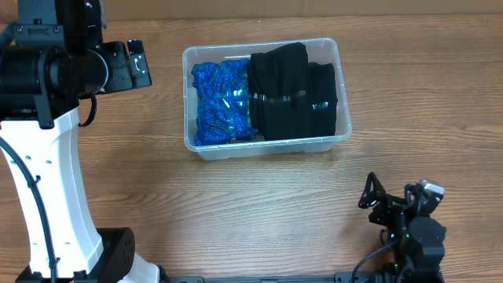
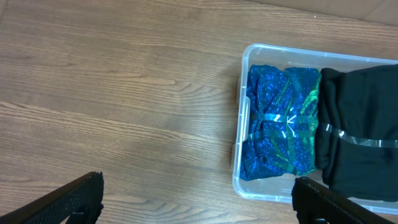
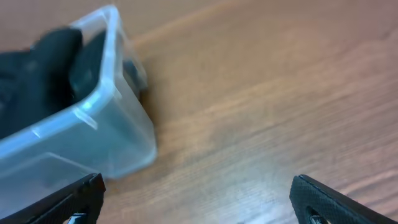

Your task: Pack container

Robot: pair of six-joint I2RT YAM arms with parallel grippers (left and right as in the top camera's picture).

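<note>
The left tool (image 2: 199, 202), spread wide and empty, hovers over bare counter (image 2: 124, 93), the container (image 2: 240, 124) to its right holding a blue glittery bundle (image 2: 280, 124) beside black fabric (image 2: 354, 143), while the right tool (image 3: 199, 199), equally wide and empty, has the container ahead-left.

In the container (image 1: 267, 147), the packet (image 1: 222, 102) lies left of the folded clothes (image 1: 292, 90).
</note>
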